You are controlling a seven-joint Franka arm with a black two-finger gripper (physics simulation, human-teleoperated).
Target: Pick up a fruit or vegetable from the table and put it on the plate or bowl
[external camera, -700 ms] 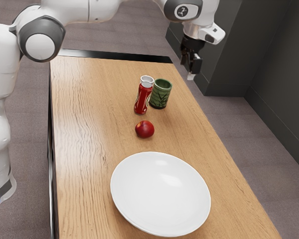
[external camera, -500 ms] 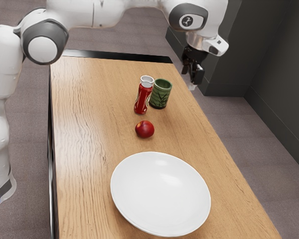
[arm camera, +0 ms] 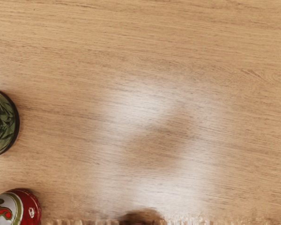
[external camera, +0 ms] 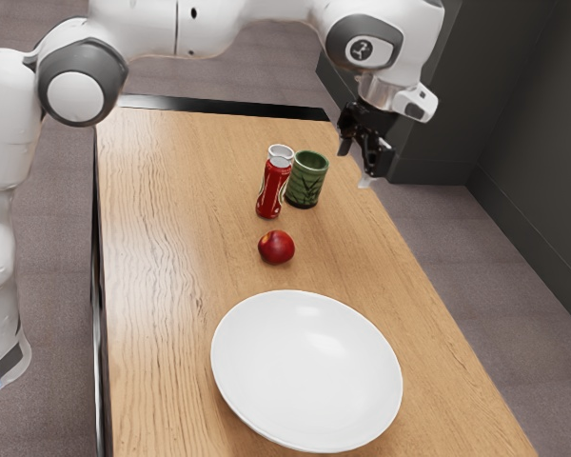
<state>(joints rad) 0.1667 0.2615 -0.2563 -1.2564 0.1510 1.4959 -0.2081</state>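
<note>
Red apple (external camera: 276, 247), round and whole, resting on the tabletop (external camera: 171, 286) just beyond the far rim of the white plate (external camera: 306, 369), which lies flat and empty.

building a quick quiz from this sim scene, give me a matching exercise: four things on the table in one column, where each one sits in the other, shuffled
Things
1. red fruit
2. white plate
3. green cup
4. red bottle

Places
a. nearest the exterior camera, nothing on it
b. alone, between the red bottle and the white plate
c. beside the red bottle, on the exterior view's right
d. beside the green cup, on the exterior view's left

Pairs: 1-b, 2-a, 3-c, 4-d
</note>
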